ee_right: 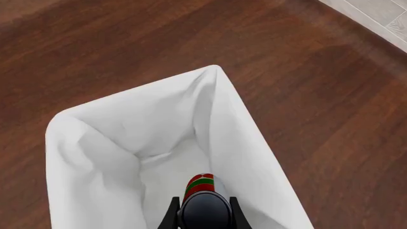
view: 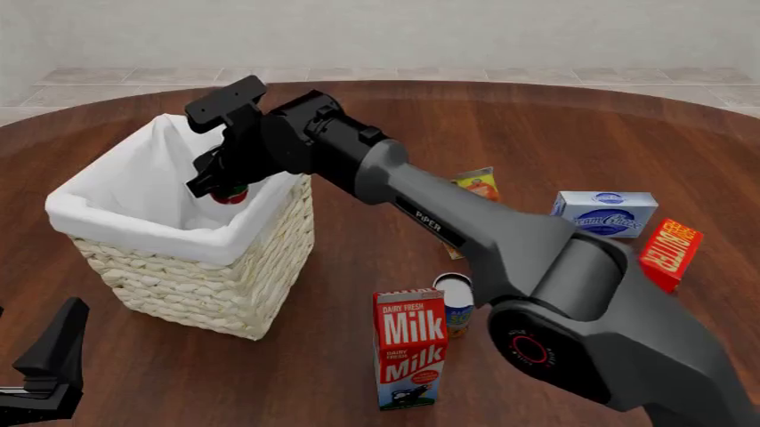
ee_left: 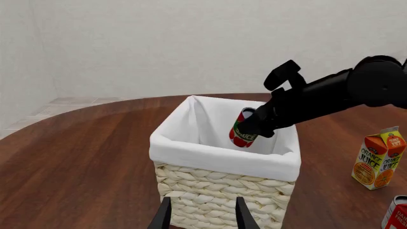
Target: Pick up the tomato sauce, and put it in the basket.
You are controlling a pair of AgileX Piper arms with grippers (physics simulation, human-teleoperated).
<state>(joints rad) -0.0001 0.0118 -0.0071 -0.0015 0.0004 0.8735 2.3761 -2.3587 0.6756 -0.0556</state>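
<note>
- Gripping the tomato sauce [ee_left: 242, 132], the right pincer [view: 221, 189] hangs inside the mouth of the basket [ee_left: 224, 157], jaws closed on the can.
- Can: red label, green band, tilted; apparently not yet resting on the lining.
- Pickup and carry done; release remains.
- Left pincer [ee_left: 203, 214] hovers open near the basket, above the desk [view: 392, 240].

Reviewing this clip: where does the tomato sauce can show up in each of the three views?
Left wrist view: tomato sauce held by the right gripper just above the basket opening.
Front view: a red sliver of it under the gripper, inside the rim.
Right wrist view: between the fingers, over the lining.
Shared landmark: the basket's white lining.
</note>
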